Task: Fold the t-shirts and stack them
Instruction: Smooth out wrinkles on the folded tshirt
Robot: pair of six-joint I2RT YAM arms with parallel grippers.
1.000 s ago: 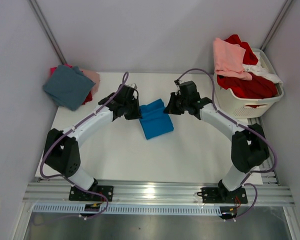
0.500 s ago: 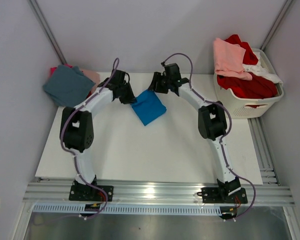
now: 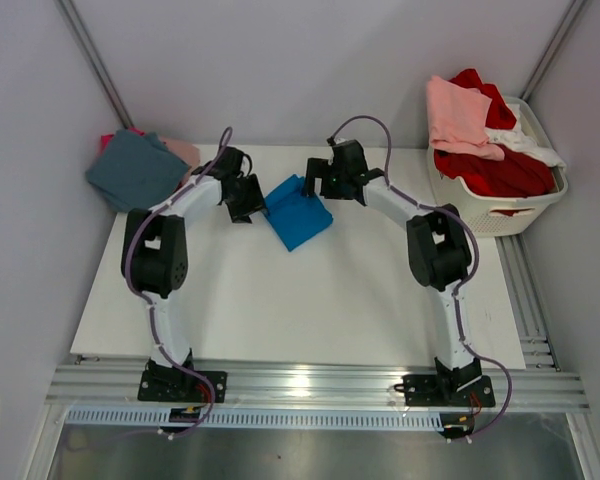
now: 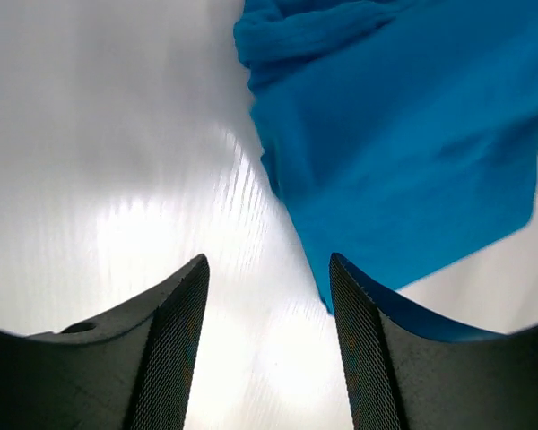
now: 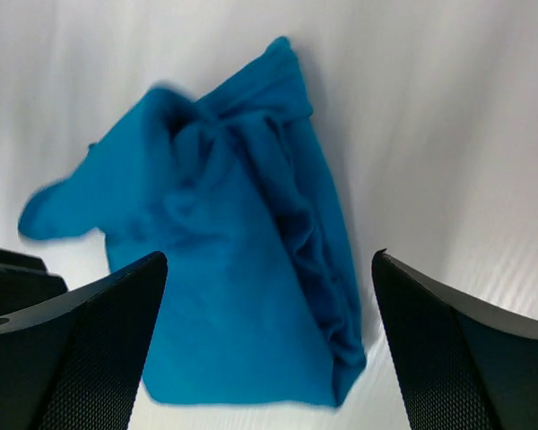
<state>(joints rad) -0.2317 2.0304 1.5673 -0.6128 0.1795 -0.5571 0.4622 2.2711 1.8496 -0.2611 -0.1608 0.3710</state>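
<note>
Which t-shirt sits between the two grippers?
The bright blue folded cloth t-shirt, lying alone; the others lie in the teal-topped pile far left or the white slatted plastic basket.

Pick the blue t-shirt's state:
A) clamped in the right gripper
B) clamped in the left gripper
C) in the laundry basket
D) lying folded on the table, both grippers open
D: the blue t-shirt lies folded on the white table. The wrist views show the left gripper and the right gripper with jaws apart and no cloth pinched in either.
</note>
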